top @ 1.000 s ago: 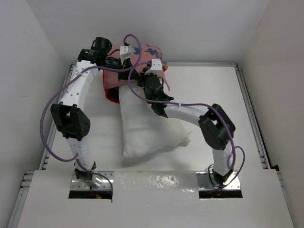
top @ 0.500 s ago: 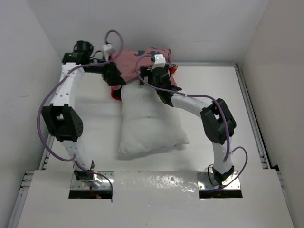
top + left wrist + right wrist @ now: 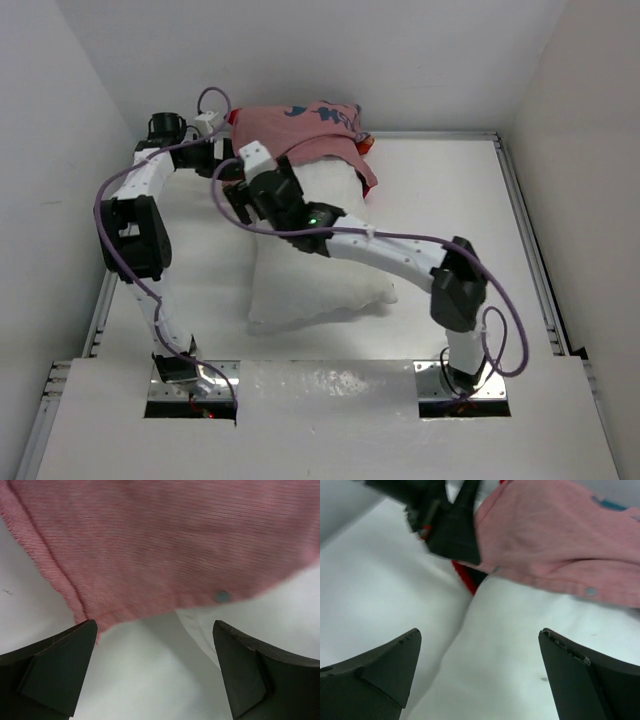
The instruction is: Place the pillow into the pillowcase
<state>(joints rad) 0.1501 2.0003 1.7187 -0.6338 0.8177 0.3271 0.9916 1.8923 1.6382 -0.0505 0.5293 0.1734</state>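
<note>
The white pillow (image 3: 320, 280) lies lengthwise mid-table. Its far end is covered by the pillowcase (image 3: 310, 128), faded pink side out, with a red edge (image 3: 465, 577) showing at the pillow's left corner. My left gripper (image 3: 224, 158) hovers open just left of the pillowcase's hem (image 3: 150, 555) and holds nothing. The left wrist view shows the pink pillowcase and its hem, with a white surface (image 3: 280, 610) below it. My right gripper (image 3: 243, 195) is open over the pillow's left side (image 3: 520, 650), near the hem (image 3: 555, 545), with nothing between its fingers.
White walls close in the table (image 3: 450, 200) on three sides, and the pillowcase bunches against the back wall. The right arm reaches across the pillow to its left side. The left gripper's black fingers (image 3: 450, 525) sit close ahead of the right gripper.
Both grippers have opened and let go of the pillowcase, which now drapes over the pillow's far end. The right gripper swung left. The left gripper drew back to the left.
</note>
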